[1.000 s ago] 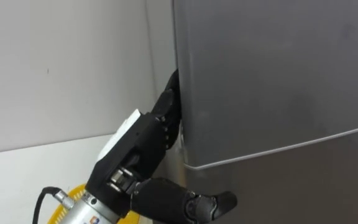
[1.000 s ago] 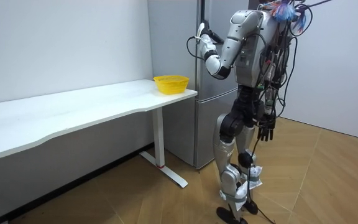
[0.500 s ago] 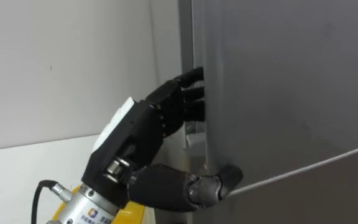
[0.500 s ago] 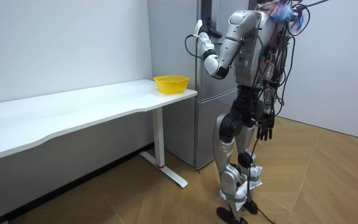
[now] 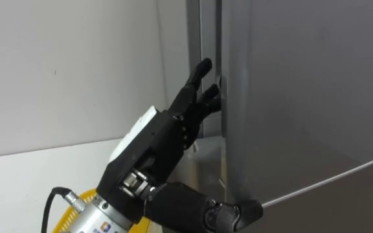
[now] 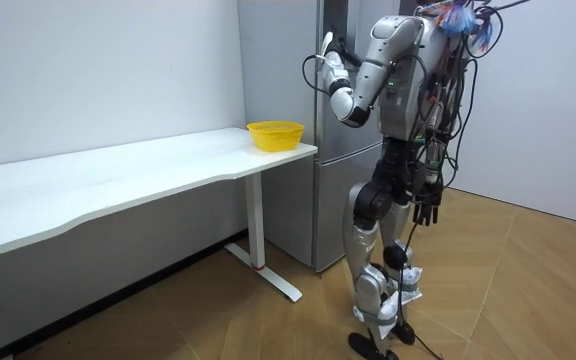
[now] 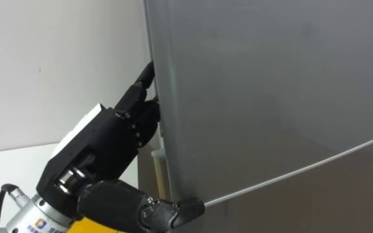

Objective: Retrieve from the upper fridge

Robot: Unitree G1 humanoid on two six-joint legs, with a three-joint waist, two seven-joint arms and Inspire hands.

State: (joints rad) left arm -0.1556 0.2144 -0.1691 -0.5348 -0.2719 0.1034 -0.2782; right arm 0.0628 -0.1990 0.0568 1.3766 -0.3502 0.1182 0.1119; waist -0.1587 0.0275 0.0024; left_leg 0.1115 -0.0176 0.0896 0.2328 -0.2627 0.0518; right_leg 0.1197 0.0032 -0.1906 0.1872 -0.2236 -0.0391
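I stand at the grey fridge (image 6: pixel 336 200), next to the end of the white worktop (image 6: pixel 118 178). The fridge's upper door (image 5: pixel 303 97) is ajar by a narrow gap. A yellow basket (image 6: pixel 275 133) sits on the worktop's corner nearest the fridge. My left hand (image 5: pixel 160 139) is released, fingers (image 5: pixel 199 72) straight against the door's edge, thumb on its front. My right hand (image 6: pixel 428 212) hangs loose at my side.

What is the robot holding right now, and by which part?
Nothing is gripped: the left hand lays straight fingers against the free edge of the upper fridge door; right hand hangs empty.
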